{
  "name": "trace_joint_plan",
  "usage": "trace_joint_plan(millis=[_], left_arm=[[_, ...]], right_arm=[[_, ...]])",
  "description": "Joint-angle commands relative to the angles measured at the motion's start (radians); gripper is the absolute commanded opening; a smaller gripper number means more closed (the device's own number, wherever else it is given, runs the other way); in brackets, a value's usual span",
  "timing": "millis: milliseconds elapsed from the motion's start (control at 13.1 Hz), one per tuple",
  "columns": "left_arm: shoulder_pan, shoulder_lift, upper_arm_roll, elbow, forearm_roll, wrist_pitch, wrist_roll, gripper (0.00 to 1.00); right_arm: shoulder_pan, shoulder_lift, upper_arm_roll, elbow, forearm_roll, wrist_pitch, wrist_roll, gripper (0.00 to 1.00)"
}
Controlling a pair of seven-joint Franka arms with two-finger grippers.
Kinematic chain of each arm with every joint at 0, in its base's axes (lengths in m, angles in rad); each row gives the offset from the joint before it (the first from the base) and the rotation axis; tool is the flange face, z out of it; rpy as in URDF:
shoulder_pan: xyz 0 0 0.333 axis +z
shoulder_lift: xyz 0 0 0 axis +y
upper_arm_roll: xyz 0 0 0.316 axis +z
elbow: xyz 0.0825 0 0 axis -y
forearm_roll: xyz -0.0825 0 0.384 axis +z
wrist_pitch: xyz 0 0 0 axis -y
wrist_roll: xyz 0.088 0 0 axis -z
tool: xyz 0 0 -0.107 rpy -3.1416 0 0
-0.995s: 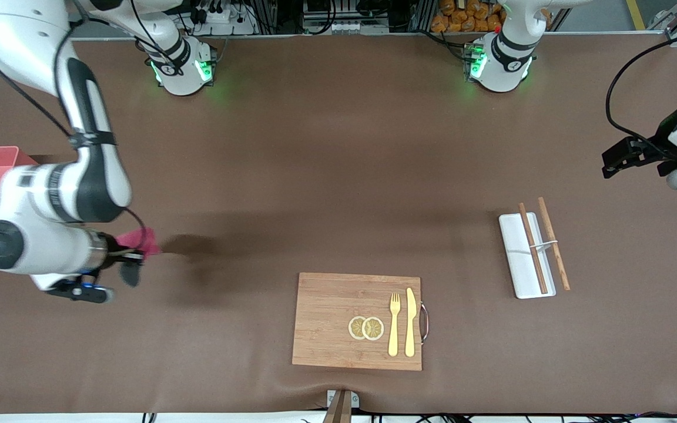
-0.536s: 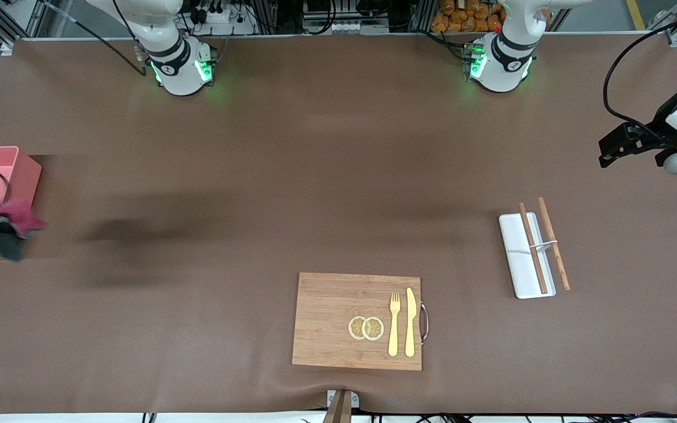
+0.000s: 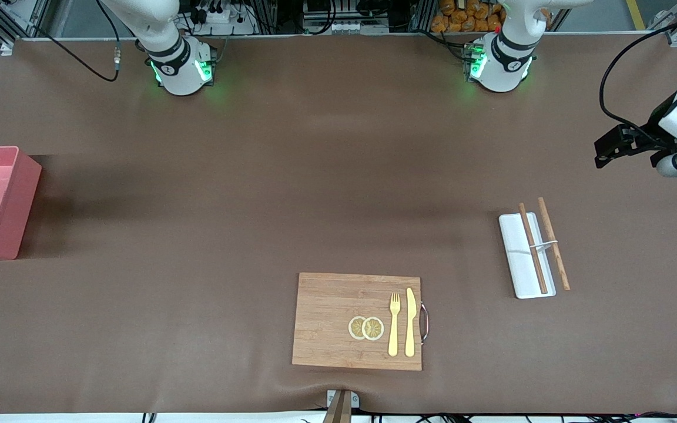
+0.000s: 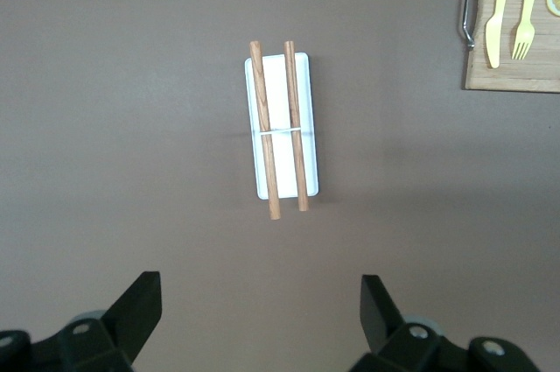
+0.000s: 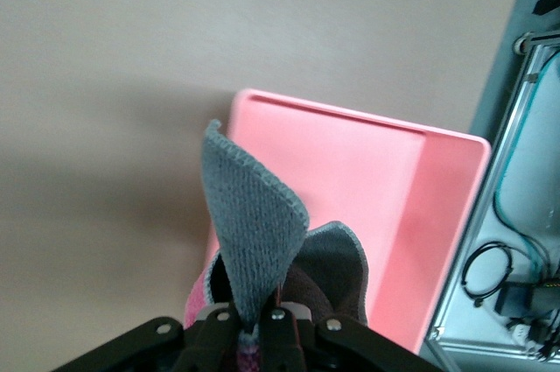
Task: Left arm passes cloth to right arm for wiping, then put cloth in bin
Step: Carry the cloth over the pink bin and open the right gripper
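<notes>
No legible text, label, brand, number or sign appears in any view. Small dark marks show on the collars of the two white robot arm bases (image 3: 180,67) (image 3: 500,61), beside their green lights, but they cannot be read.

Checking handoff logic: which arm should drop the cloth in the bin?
Right. The right gripper is shut on the cloth over the bin. The left gripper waits open above the white tray.
</notes>
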Motion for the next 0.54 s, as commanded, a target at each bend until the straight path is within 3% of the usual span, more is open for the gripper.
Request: trace_joint_plan(millis=[0, 77, 153, 459], left_arm=[[-0.008, -0.01, 0.007, -0.005, -0.015, 0.001, 0.002, 1.0], [-0.008, -0.01, 0.005, -0.004, -0.015, 0.001, 0.002, 1.0], [-0.009, -0.009, 0.005, -0.005, -0.015, 0.001, 0.002, 1.0], [-0.008, -0.01, 0.005, -0.001, -0.015, 0.001, 0.012, 1.0]], right_arm=[[-0.054, 0.084, 0.027, 0.009, 0.0, 0.074, -0.032, 0.15], [-0.057, 0.113, 0.027, 0.01, 0.01, 0.078, -0.032, 0.69], [-0.07, 0.135, 0.027, 0.009, 0.014, 0.091, -0.031, 1.0], [-0.071, 0.124, 0.029, 0.007, 0.043, 0.084, -0.034, 1.0]])
